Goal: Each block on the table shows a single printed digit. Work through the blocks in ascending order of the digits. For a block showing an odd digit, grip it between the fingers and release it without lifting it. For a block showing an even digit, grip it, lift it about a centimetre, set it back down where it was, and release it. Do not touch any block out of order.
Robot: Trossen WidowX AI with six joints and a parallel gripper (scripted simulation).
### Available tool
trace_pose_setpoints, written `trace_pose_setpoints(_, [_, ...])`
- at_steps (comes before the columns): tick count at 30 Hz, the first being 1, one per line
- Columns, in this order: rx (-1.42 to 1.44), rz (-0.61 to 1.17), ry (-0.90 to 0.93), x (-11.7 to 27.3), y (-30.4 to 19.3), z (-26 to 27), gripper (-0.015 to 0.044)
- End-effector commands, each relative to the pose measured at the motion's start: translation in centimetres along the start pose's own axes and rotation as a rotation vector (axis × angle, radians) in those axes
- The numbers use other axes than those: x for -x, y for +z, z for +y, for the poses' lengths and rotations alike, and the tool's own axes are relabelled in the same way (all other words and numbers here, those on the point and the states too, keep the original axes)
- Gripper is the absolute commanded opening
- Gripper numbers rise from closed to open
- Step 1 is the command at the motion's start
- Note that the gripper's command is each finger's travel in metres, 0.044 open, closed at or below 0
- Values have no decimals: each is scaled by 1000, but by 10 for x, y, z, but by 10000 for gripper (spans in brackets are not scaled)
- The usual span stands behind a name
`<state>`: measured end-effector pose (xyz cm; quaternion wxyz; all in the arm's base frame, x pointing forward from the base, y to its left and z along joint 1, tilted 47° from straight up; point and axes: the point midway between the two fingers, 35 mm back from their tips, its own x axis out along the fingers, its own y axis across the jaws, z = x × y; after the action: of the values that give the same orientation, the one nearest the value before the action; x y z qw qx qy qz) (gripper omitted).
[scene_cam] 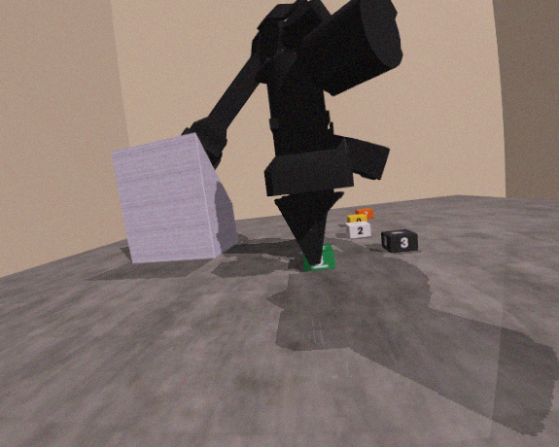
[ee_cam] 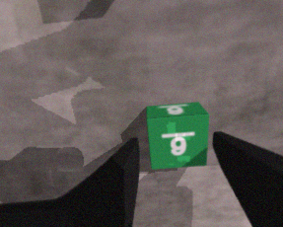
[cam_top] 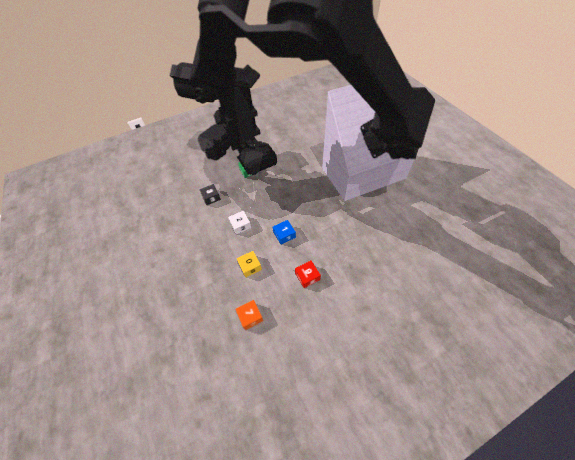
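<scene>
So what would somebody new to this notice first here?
Probably the big black jointed arm, reaching down over the table with its hand around a small green numbered block. Next, the large pale lilac block standing beside the arm, far bigger than the small coloured blocks.

My black gripper [scene_cam: 314, 261] points straight down at a gray mottled bench [scene_cam: 176, 369], its tip in front of a green block [scene_cam: 328, 258] and hiding part of that block's white marking. To the left stands a large pale lilac box [scene_cam: 163, 199]. Farther right sits a black block [scene_cam: 400, 241] showing a white 3. Behind it, toward the middle, are a white block [scene_cam: 359, 230] marked 2, a yellow block [scene_cam: 354, 219] and an orange block [scene_cam: 366, 213], partly overlapping. My arm [scene_cam: 297, 117] casts a broad shadow across the bench.
</scene>
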<state>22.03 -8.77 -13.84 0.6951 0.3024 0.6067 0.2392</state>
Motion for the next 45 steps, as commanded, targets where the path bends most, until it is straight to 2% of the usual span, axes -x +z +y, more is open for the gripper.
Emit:
trace_pose_setpoints(1, [-4,-3,4,-1,0,1,330])
trace_pose_setpoints(4, [-4,-3,4,-1,0,1,400])
trace_pose_setpoints(8, [-4,-3,4,2,0,1,400])
trace_pose_setpoints(11, [-4,-3,2,33,0,0,400])
trace_pose_setpoints(16, [-4,-3,3,36,0,0,400])
trace_pose_setpoints(18, [-4,-3,1,49,1,-1,348])
trace_pose_setpoints(22, [-5,-2,-1,114,0,-1,242])
trace_pose_setpoints(27, [-5,-2,-1,117,0,-1,120])
trace_pose_setpoints(39, [-6,-1,-3,118,2,1,120])
trace_pose_setpoints(45, [-25,-9,-61,130,70,64,120])
